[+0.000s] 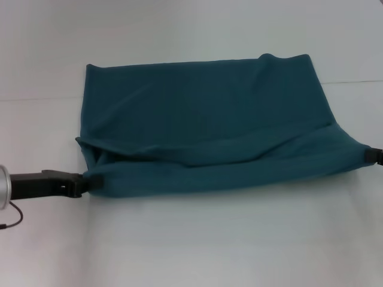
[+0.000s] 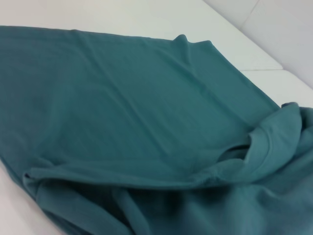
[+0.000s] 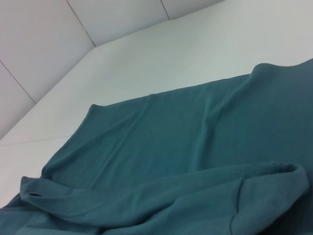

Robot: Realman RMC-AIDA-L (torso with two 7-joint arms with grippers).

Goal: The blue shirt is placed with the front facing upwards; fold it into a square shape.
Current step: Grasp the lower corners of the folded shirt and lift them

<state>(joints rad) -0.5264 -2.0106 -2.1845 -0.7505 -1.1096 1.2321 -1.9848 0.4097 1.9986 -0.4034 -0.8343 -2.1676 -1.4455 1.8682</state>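
The blue shirt (image 1: 203, 125) lies across the middle of the white table as a wide plain teal shape, with no lettering showing. Its near edge is lifted and stretched into a long fold between both grippers. My left gripper (image 1: 84, 183) is shut on the near-left corner. At the picture's right edge my right gripper (image 1: 372, 155) holds the near-right corner, and only its black tip shows. In the left wrist view the shirt (image 2: 146, 107) shows a stitched edge (image 2: 266, 147) folded over. The right wrist view shows the shirt (image 3: 186, 142) with a rolled hem close by.
The white table (image 1: 191, 239) stretches bare in front of the shirt and behind it. A faint seam in the tabletop (image 1: 36, 98) runs level with the shirt's far part. A thin cable (image 1: 15, 218) hangs by the left arm.
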